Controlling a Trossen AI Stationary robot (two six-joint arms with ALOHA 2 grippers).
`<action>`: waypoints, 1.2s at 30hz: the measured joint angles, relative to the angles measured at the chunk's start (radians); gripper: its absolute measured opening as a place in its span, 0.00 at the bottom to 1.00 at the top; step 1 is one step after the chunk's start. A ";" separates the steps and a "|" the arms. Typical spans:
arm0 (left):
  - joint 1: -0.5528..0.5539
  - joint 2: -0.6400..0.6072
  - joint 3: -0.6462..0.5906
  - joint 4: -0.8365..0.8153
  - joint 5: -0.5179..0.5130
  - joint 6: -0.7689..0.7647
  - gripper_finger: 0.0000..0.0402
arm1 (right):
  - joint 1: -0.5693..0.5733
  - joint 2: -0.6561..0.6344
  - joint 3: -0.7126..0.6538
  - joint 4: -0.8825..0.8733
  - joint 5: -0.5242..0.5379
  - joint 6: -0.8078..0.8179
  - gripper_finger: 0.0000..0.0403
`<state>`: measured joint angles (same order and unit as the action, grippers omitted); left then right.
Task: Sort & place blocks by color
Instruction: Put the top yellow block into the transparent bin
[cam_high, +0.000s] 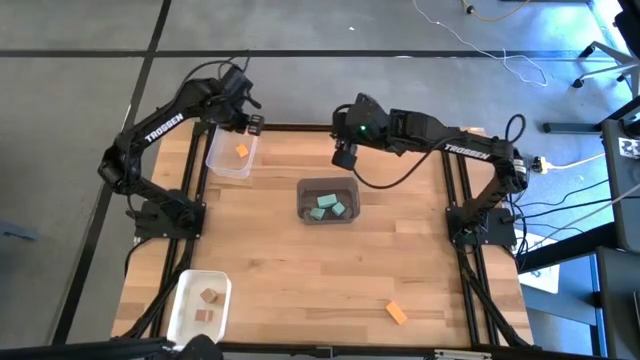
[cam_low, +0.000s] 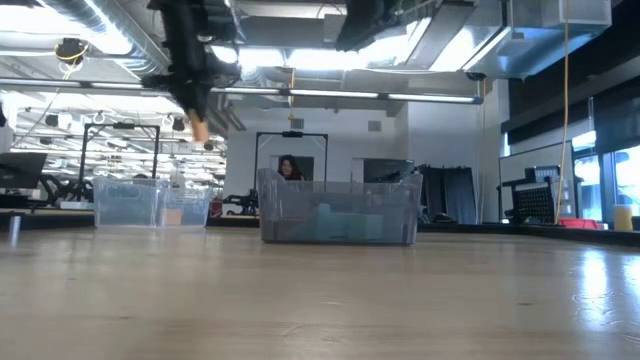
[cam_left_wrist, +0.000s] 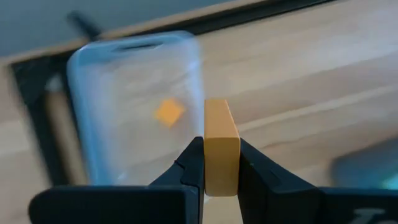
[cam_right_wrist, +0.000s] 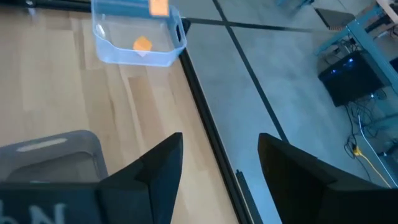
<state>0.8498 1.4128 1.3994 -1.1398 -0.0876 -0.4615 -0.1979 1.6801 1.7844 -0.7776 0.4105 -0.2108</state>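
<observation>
My left gripper (cam_high: 252, 124) hangs above the far right corner of a clear bin (cam_high: 230, 157) at the table's far left, shut on an orange block (cam_left_wrist: 221, 140). Another orange block (cam_high: 241, 151) lies on that bin's floor. My right gripper (cam_high: 344, 158) stands open, with nothing between its fingers, above the table just beyond a grey bin (cam_high: 328, 202) that holds teal blocks (cam_high: 330, 205). A third orange block (cam_high: 397, 313) lies flat on the table near the front right. Tan blocks (cam_high: 208, 305) lie in a white bin (cam_high: 199, 303) at the near left. My left gripper pinches the orange block by its two broad faces (cam_left_wrist: 206, 163) between its two fingers, one on each side. The narrow edge faces the wrist camera and most of the block sticks out past the fingertips. The fingers slant downward. The block is lifted clear, above the clear bin.
A black frame (cam_high: 455, 190) runs along the table's left, right and far edges. Bare wood lies between the grey bin and the front edge. In the low view a person (cam_low: 291, 168) sits in the room behind the grey bin.
</observation>
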 joint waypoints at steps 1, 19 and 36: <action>0.011 0.000 0.000 -0.029 -0.014 -0.004 0.12 | -0.004 -0.004 0.000 -0.009 0.000 0.000 0.52; 0.100 0.001 -0.392 0.110 -0.009 -0.062 0.12 | -0.039 -0.006 0.000 -0.082 -0.002 -0.002 0.52; 0.138 0.001 -0.511 0.226 0.034 -0.078 0.21 | -0.040 -0.006 0.000 -0.082 -0.003 -0.003 0.52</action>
<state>0.9882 1.4139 0.8883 -0.9134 -0.0536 -0.5391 -0.2375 1.6737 1.7840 -0.8593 0.4078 -0.2134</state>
